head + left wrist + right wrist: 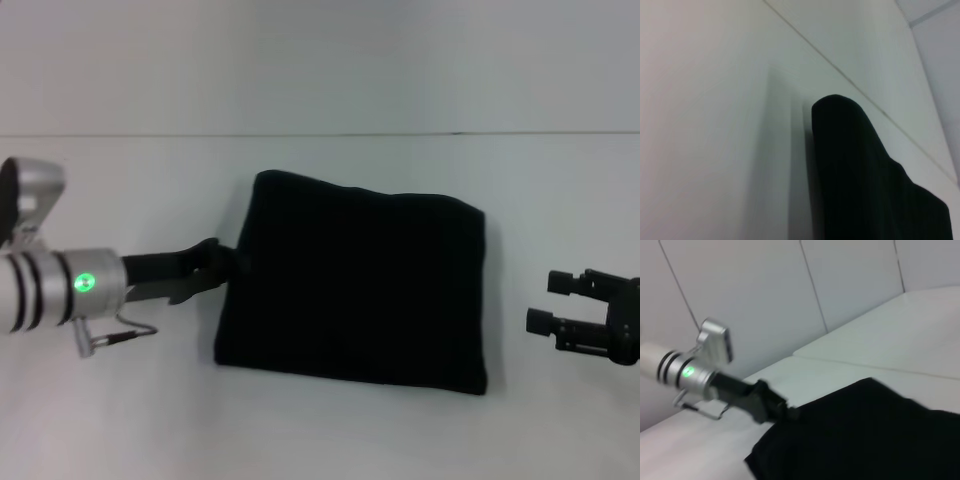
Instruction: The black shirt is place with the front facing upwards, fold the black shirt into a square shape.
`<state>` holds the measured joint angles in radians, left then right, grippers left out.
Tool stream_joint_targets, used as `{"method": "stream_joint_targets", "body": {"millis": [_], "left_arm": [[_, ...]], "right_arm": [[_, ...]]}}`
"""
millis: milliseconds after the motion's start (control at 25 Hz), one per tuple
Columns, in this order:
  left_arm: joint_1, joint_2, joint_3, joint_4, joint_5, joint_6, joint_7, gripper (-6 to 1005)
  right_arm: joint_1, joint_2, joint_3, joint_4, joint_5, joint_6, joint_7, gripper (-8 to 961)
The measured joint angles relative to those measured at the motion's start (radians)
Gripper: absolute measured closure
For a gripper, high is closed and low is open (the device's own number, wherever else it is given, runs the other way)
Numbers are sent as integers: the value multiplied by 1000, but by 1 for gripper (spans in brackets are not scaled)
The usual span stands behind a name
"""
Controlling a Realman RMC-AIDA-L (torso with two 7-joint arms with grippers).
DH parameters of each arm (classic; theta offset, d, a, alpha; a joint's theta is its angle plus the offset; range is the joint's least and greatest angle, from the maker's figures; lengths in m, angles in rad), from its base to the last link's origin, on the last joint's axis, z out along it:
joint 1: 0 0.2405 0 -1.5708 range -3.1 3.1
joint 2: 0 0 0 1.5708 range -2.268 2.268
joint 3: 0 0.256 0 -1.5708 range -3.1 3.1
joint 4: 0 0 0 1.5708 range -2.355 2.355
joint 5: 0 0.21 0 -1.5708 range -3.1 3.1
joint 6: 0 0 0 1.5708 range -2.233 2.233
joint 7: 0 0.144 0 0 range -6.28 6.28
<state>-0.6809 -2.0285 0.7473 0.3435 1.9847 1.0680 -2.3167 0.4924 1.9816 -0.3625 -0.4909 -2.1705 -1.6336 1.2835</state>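
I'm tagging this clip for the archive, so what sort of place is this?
Probably a lab or test bench for robot cloth folding: a bare white table, plain white panelled walls, and only the folded black shirt with the left gripper at its edge and the right gripper beside it.

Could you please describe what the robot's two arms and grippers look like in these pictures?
The left arm is a silver-white cylinder with black rings, a glowing green light, a thin looped grey cable beneath it and a silver box-like camera block on top. Its left gripper is matte black and slim. The right gripper is black with blocky fingers.
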Motion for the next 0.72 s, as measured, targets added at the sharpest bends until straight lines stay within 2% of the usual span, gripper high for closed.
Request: {"method": "stream_joint_targets", "body": {"millis": [200, 320, 520, 720], "left_arm": [[86, -1, -141, -6, -1, 78, 69, 906], [113, -10, -189, -7, -1, 122, 114, 906], [134, -25, -227, -8, -1, 127, 152, 905], [138, -20, -236, -7, 1, 140, 179, 906]], "right_arm": [[24, 3, 22, 0, 0, 15, 0, 115], [37, 4, 26, -4, 0, 21, 0, 116], [47, 4, 27, -9, 0, 37, 7, 116], [48, 5, 28, -9, 0, 48, 8, 116]]}}
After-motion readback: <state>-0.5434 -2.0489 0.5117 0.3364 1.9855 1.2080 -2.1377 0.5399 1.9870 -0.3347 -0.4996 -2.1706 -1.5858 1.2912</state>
